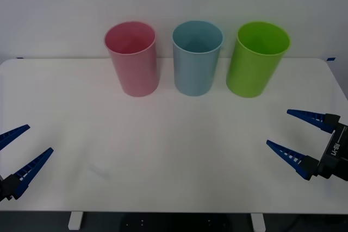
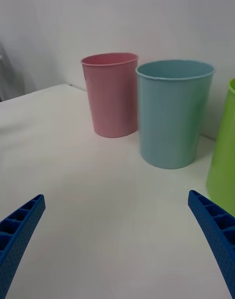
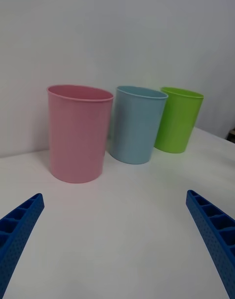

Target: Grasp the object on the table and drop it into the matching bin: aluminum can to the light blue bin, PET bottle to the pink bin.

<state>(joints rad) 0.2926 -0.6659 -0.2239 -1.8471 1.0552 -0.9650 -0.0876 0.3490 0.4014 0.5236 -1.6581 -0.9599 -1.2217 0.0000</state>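
A large flat white rectangular table (image 1: 163, 150) with rounded corners is carrying three tall, smooth, tapering plastic cup-shaped bins. They are standing upright in a row near the table's far edge, mouths opening upward. The pink bin (image 1: 132, 58) is standing toward the far left, the light blue bin (image 1: 197, 57) is sitting in the middle, and a lime green bin (image 1: 256, 58) is standing toward the far right. The three are standing close beside one another with narrow gaps between them, none touching.

The left hand (image 1: 16, 153) is hovering over the table's near left corner, its two blue ribbed fingers spreading wide apart and gripping nothing. The right hand (image 1: 296, 134) is hovering near the table's right edge, toward the near right corner, its blue ribbed fingers likewise spreading wide and carrying nothing. Both hands are pointing inward toward the table's middle and sitting well apart from the bins.

In the left wrist view, the pink bin (image 3: 78, 132) is standing nearest, with the light blue bin (image 3: 137, 125) and lime green bin (image 3: 178, 118) beyond it. In the right wrist view, the lime green bin is standing closest, the light blue bin and pink bin (image 2: 111, 94) beyond it.

A broad stretch of bare white tabletop is lying between the hands and the bins.
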